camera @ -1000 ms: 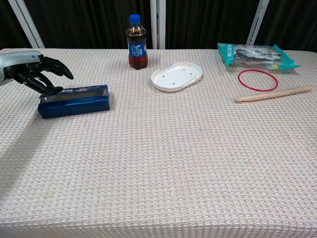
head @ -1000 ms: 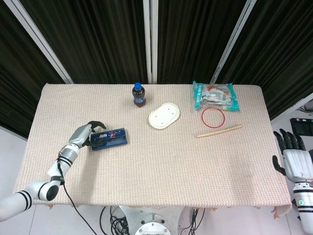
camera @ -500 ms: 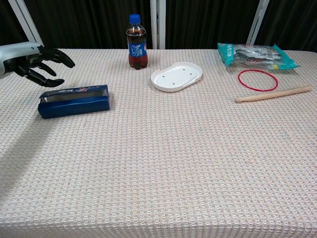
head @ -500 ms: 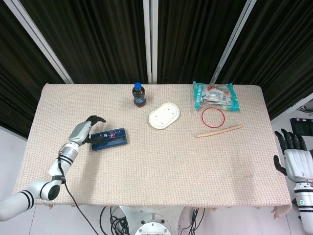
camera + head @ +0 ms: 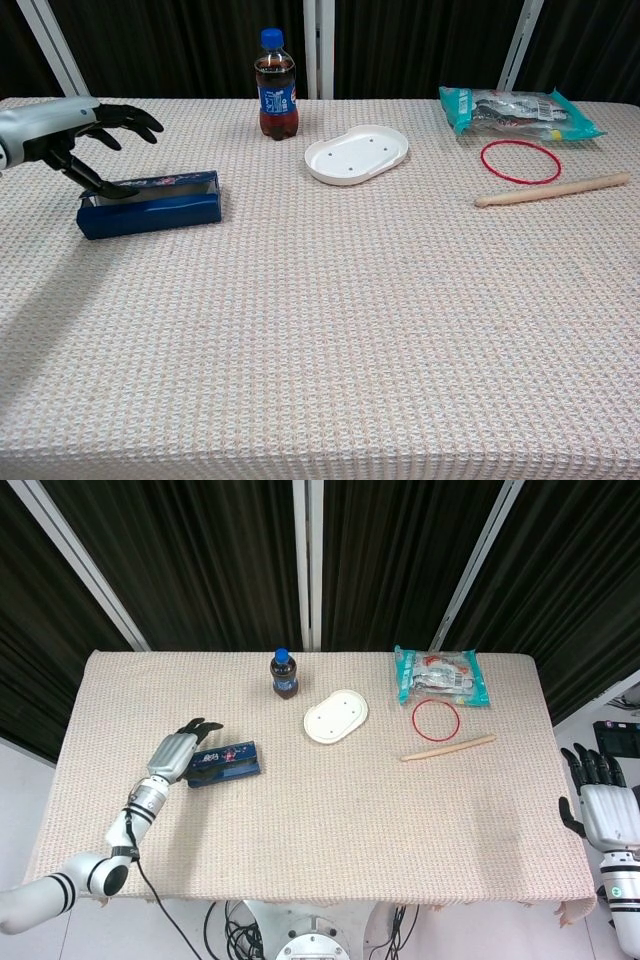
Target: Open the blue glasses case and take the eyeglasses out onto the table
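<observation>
The blue glasses case point(image 5: 226, 761) point(image 5: 150, 203) lies flat on the left part of the table, long side across. My left hand point(image 5: 183, 752) point(image 5: 75, 135) hovers at its left end, fingers spread, thumb reaching down to the case's top left edge. Whether the thumb touches the case cannot be told. It holds nothing. My right hand point(image 5: 604, 802) stays off the table's right edge, fingers apart and empty. No eyeglasses show.
A cola bottle point(image 5: 284, 673) point(image 5: 276, 84) stands at the back centre. A white oval dish point(image 5: 336, 716) point(image 5: 357, 153) lies to its right. Farther right are a snack bag point(image 5: 440, 675), a red ring point(image 5: 437, 720) and a wooden stick point(image 5: 448, 748).
My left hand lifted off the case's left end, then swung forward over it with fingers spread wider and thumb lowered to the edge. The case and right hand stayed put.
</observation>
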You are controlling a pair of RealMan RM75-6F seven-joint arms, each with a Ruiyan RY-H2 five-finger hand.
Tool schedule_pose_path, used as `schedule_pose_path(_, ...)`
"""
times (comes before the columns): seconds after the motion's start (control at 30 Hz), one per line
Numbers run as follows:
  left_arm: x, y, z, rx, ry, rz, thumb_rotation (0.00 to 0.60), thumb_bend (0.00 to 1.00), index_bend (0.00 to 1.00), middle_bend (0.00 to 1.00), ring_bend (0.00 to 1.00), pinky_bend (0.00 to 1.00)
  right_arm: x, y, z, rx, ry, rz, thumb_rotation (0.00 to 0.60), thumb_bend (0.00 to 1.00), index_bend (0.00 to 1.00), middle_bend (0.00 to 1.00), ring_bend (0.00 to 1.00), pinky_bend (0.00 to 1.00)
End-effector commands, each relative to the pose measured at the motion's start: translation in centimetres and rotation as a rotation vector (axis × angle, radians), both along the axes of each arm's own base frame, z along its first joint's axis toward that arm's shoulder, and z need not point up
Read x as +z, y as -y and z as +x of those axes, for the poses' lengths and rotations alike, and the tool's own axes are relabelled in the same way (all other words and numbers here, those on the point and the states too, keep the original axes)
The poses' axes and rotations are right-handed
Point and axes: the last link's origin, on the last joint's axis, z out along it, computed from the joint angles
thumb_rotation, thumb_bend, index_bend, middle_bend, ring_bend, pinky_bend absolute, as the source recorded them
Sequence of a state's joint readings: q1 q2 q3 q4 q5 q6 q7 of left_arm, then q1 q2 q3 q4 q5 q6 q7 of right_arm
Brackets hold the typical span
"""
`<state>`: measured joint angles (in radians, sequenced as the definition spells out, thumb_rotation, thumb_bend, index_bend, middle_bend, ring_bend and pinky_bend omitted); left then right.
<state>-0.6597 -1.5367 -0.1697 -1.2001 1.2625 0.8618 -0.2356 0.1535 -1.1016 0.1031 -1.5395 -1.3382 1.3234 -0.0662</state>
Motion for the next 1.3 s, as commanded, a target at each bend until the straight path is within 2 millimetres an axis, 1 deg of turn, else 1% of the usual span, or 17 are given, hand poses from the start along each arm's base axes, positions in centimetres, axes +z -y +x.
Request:
schedule_pose_path(0.03,-0.5,-0.3,-0.2,0.008,-0.018,-0.005,0.6,0.24,0.15,0.14,0.03,0.18,0.1,0.0,-0.1,-0.001,0.001,-0.004,0.6,0.46,0.0,0.0,0.0,0.0)
schedule_pose_path(0.13,-0.7,-0.7,-0.3,0.02,-0.018,-0.002,0.6,0.24,0.15,0.14,0.03,0.18,0.2,0.1,-0.1,-0.001,0.004,-0.006,0.6,0.46,0.0,0.0,0.0,0.0)
schedule_pose_path(0.3,-0.4,-1.8,-0.4,0.044,0.001,0.045,0.6,0.24,0.15,0.14,0.03,0.18,0.1,0.1,-0.3,-0.006,0.005,-0.006,0.6,0.46,0.0,0.0,0.0,0.0)
schedule_pose_path(0.5,-0.1,-3.5,-1.1,0.109,0.016,0.123,0.6,0.25,0.15,0.14,0.03,0.18,0.1,0.1,-0.2,-0.003,0.005,-0.006,0.6,0.46,0.0,0.0,0.0,0.0)
schedule_pose_path(0.7,1.1,-3.8,-1.0,0.115,0.047,0.303,0.6,0.28,0.15,0.15,0.03,0.18,0.2,0.1,-0.2,-0.007,0.003,-0.008,0.6,0.46,0.0,0.0,0.0,0.0)
schedule_pose_path(0.8,1.8,-3.7,-1.0,0.124,0.07,0.377,0.6,0.28,0.16,0.19,0.07,0.2,0.1,0.2,-0.1,-0.005,0.004,-0.007,0.6,0.46,0.0,0.0,0.0,0.0)
schedule_pose_path(0.9,2.3,-3.1,-1.4,0.129,0.085,0.353,0.6,0.29,0.17,0.27,0.1,0.22,0.0,0.2,-0.1,-0.003,0.008,-0.004,0.6,0.46,0.0,0.0,0.0,0.0)
schedule_pose_path(0.97,2.7,-2.2,-1.8,0.114,0.09,0.265,0.6,0.31,0.2,0.3,0.11,0.22,0.0,0.1,-0.1,-0.003,0.009,-0.005,0.6,0.46,0.0,0.0,0.0,0.0)
schedule_pose_path(1.07,3.5,-0.2,-2.8,0.07,0.056,0.11,0.6,0.37,0.2,0.29,0.11,0.22,0.1,0.1,-0.2,-0.006,0.008,-0.007,0.6,0.46,0.0,0.0,0.0,0.0)
schedule_pose_path(1.13,4.0,1.2,-3.5,0.039,0.02,0.04,0.6,0.37,0.19,0.28,0.11,0.22,0.2,0.1,-0.3,-0.007,0.006,-0.008,0.6,0.46,0.0,0.0,0.0,0.0)
schedule_pose_path(1.3,4.6,3.5,-4.6,-0.005,-0.035,-0.009,0.6,0.37,0.18,0.27,0.11,0.21,0.5,0.1,0.0,0.0,0.007,-0.018,0.6,0.46,0.0,0.0,0.0,0.0)
